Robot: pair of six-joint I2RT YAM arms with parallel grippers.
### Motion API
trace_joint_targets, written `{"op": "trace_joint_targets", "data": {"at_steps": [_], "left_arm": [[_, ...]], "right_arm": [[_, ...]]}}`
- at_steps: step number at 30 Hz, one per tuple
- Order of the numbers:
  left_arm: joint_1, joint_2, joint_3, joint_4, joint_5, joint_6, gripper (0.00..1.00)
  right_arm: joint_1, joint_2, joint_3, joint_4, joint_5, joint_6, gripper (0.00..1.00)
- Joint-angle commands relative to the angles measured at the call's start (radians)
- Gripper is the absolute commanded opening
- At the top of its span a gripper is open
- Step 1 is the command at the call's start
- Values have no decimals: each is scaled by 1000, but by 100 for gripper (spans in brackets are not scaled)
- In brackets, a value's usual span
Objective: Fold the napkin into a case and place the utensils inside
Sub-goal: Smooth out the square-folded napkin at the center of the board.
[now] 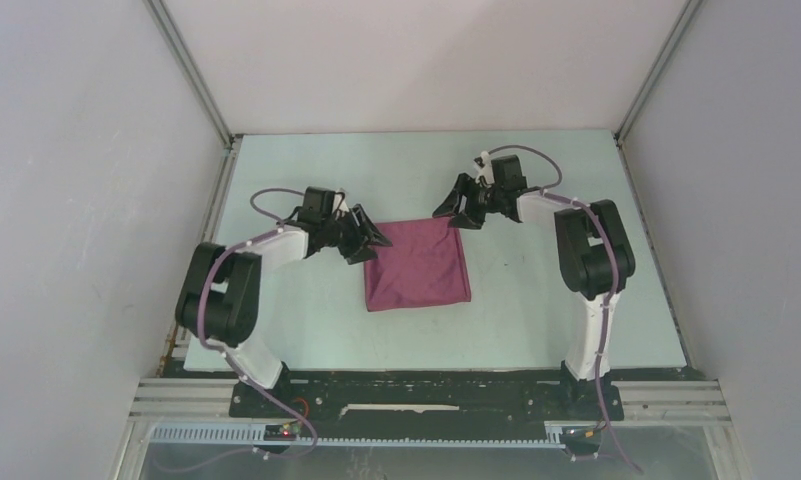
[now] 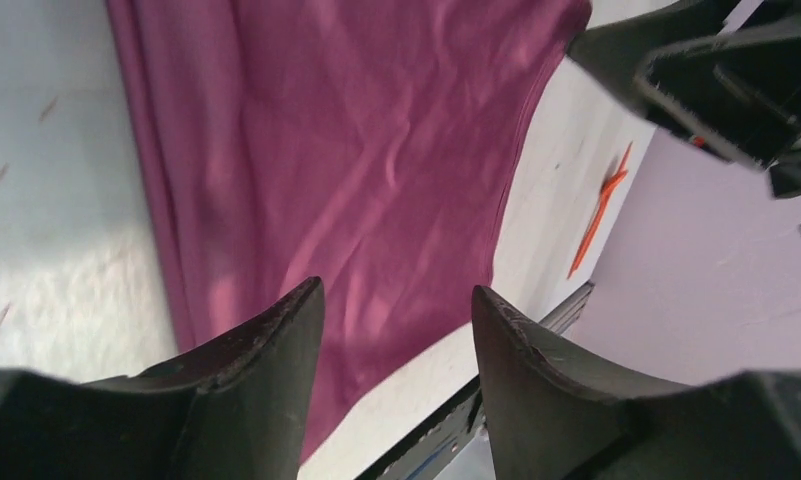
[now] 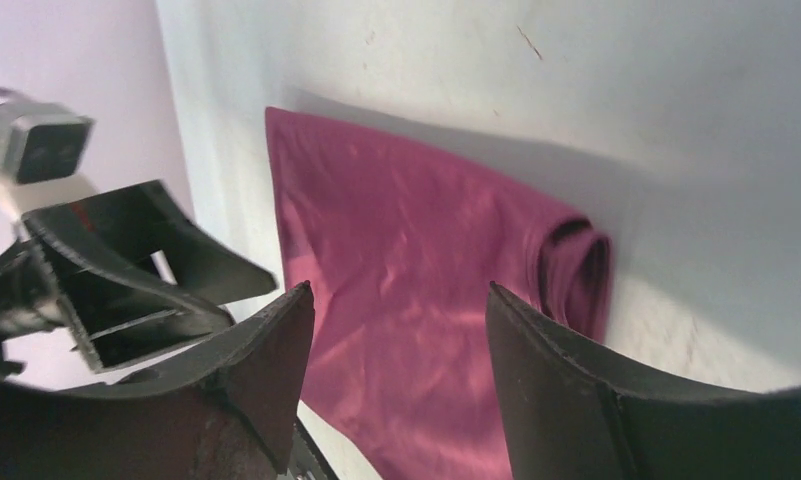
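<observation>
The maroon napkin [image 1: 417, 266] lies flat mid-table, folded into a squarish shape; its layered fold edge [image 3: 574, 266] shows in the right wrist view. My left gripper [image 1: 374, 240] hovers at its far left corner, open, nothing between the fingers [image 2: 276, 340], with the napkin [image 2: 356, 170] below. My right gripper [image 1: 452, 213] hangs open just above the far right corner, over the cloth [image 3: 416, 270], holding nothing. Thin orange utensils [image 2: 601, 205] lie on the table beyond the napkin, close to the wall, seen only in the left wrist view.
Pale walls and metal frame rails [image 1: 191, 85] enclose the light table [image 1: 536, 320]. The other arm's gripper appears in each wrist view: the right one [image 2: 716, 80] and the left one [image 3: 126, 270]. The arm bases stand on the black bar [image 1: 416, 395] at the near edge.
</observation>
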Motion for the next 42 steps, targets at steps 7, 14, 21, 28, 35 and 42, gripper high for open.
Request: {"op": "trace_joint_targets", "data": {"at_steps": [7,14,21,28,35,42], "left_arm": [[51,250,121,395,5,-249,67],[139,314,88,327,-97,-231,69],[153,218,139,257,-69,-155,71],[119,167,204,248,-3,-172,74],[121,368,271,240,97,-241,71],[155,409,295,89,107,-153,72]], "right_arm": [[-20,176,86,255,-166,212,78],[-57,218,80,264,-144,233,81],[-59,174,115,176,-146,185,84],[21,31,123,82,-104,148,85],[192,-26,-22,302,-110,325,85],[369,38,-107,564,-87,475,83]]}}
